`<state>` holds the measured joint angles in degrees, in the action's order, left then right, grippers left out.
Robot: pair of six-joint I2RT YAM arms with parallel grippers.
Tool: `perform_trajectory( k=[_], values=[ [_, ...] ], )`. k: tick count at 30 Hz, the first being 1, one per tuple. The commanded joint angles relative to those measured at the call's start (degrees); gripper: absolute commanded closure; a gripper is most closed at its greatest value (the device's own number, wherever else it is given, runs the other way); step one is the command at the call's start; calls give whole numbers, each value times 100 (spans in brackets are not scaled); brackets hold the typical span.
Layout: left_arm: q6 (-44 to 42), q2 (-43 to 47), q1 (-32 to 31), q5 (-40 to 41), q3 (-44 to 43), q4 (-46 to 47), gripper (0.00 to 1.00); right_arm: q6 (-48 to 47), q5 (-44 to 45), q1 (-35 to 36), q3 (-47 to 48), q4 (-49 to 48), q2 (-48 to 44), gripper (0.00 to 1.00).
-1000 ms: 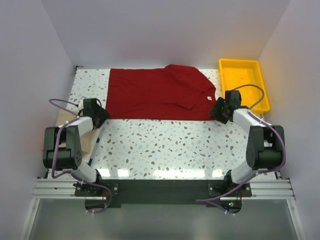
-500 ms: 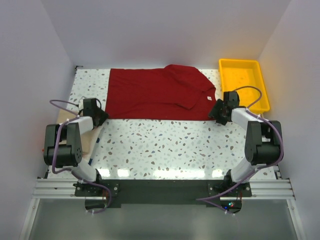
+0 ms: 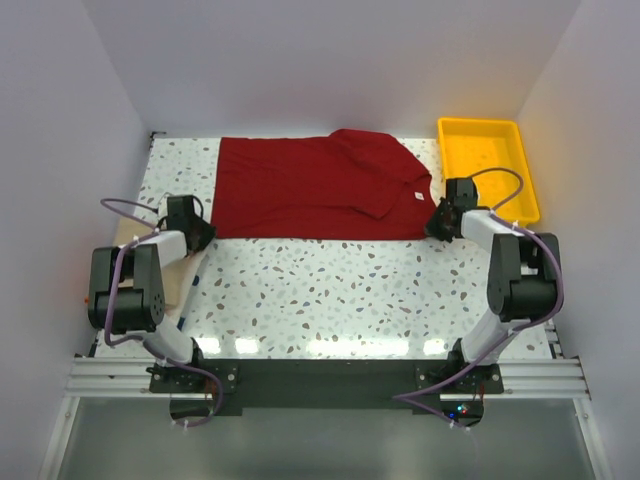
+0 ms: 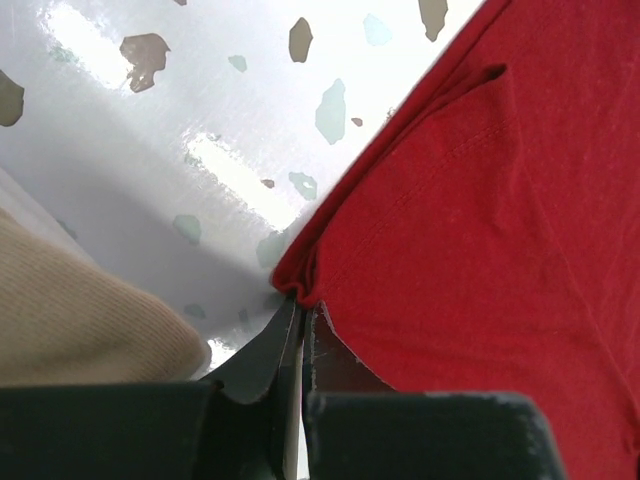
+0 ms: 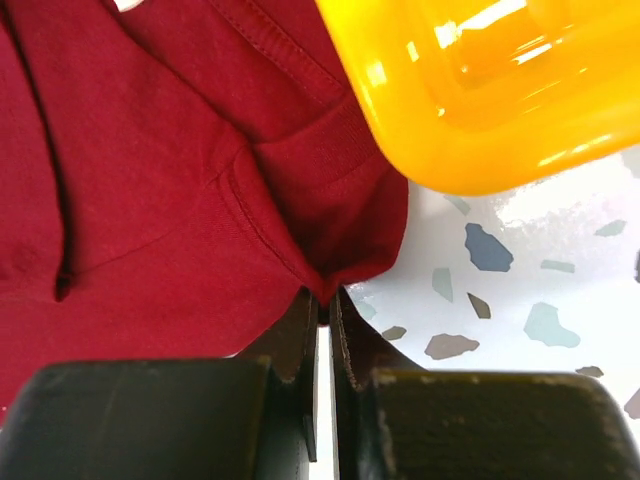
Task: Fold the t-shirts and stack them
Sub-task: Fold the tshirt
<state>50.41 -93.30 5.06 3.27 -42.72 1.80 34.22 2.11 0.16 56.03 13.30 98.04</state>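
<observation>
The speckled table (image 3: 330,290) is the largest thing. Its near left corner is covered by the left arm, and both wrist views show broad patches of it.

The dark red t-shirt (image 3: 310,190) lies flat along the table's far side, with one layer folded over towards its right end. The overhead view shows its whole outline but not how the corners are held. Each wrist view shows only one corner, and the rest runs out of frame.

The yellow tray (image 3: 487,165) sits just right of the t-shirt. From above the two look barely apart. In the right wrist view the tray's rounded corner (image 5: 480,100) overhangs the red cloth, and whether they touch cannot be told.

A tan cloth (image 3: 123,238) lies off the t-shirt's near left corner, mostly behind the left arm. The left wrist view shows a ribbed patch of it (image 4: 80,300), cut off at the edge.

The left gripper (image 4: 301,312) is pinched together on the t-shirt's near left corner. The right gripper (image 5: 324,300) is clamped on the near right corner. From above, both read only as dark blobs (image 3: 205,235) (image 3: 437,222).

The white neck label (image 3: 418,196) is a speck near the t-shirt's right end and is nearly cropped out of the right wrist view.
</observation>
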Motion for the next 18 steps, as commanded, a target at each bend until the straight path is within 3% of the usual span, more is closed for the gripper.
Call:
perform_trajectory(
  k=[1,11,18],
  values=[
    [30,372,-40,42,-289,-171,100,-55,290,-148,215,277,-443,100],
    [21,1260,-225,7,-158,-901,100,-11,132,-359,-276,1157,-1770,100],
    [4,2104,-269,69,693,-1077,100,15,272,-377,-1040,1719,-2675,100]
  ],
)
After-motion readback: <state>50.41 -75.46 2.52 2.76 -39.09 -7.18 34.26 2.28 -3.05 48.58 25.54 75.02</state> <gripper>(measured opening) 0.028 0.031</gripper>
